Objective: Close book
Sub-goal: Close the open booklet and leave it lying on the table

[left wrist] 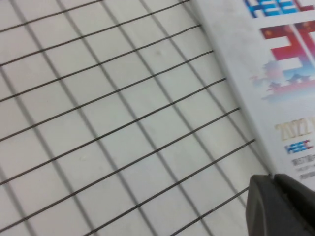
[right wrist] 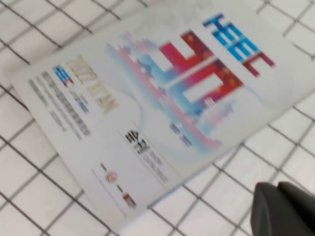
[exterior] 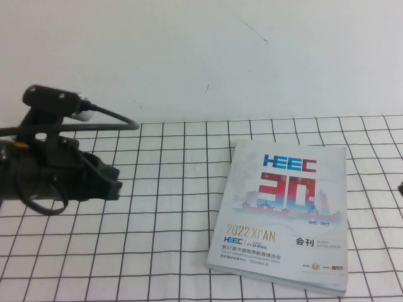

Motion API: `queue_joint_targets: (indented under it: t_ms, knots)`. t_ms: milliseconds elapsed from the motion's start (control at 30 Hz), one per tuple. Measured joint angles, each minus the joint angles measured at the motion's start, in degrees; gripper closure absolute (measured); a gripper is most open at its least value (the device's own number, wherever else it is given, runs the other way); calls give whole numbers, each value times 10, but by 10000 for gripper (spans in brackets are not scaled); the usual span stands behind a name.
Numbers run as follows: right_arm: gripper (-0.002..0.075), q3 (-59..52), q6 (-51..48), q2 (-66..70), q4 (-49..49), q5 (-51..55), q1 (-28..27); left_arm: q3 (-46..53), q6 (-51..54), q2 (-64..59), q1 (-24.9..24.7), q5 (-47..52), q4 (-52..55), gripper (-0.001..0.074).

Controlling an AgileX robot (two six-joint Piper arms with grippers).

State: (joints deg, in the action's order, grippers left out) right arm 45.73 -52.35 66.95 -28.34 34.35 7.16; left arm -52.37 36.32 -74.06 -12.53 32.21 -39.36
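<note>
Either side of the book (exterior: pixel 281 220), left end effector (exterior: pixel 113 184) and right end effector (right wrist: pixel 276 192) hover, pressed together.

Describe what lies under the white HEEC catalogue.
Hidden by the closed white HEEC catalogue; white black-gridded table surface shows around it. Left hand hovers to its left, right hand to its right.

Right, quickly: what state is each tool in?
Left tool: shut, empty, left of the book.
Right tool: shut, empty, right of the book.
</note>
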Motion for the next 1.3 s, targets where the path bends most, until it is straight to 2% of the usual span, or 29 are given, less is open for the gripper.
queue_joint_targets:
  t_ms: [133,200,267,367,533,833,1033,1300]
  knots:
    - [729,0,190,-50,179,49,-12,0,-184,92,0,19,211,738]
    - [729,-1,254,-76,251,70,-15,6,-255,144,0,28,291,738]
    - [729,-9,290,-112,297,73,-15,19,-317,203,0,28,351,738]
    - [729,-34,310,-177,311,61,-15,51,-363,298,0,15,407,738]
    - [729,-110,313,-300,311,15,-15,137,-382,472,0,-23,418,738]
    - [729,-243,313,-500,272,-11,-15,320,-387,696,0,-132,418,738]
    - [729,-256,313,-574,230,23,-15,392,-386,746,0,-144,367,738]
    - [729,-256,313,-581,225,38,-15,423,-386,749,0,-155,310,738]
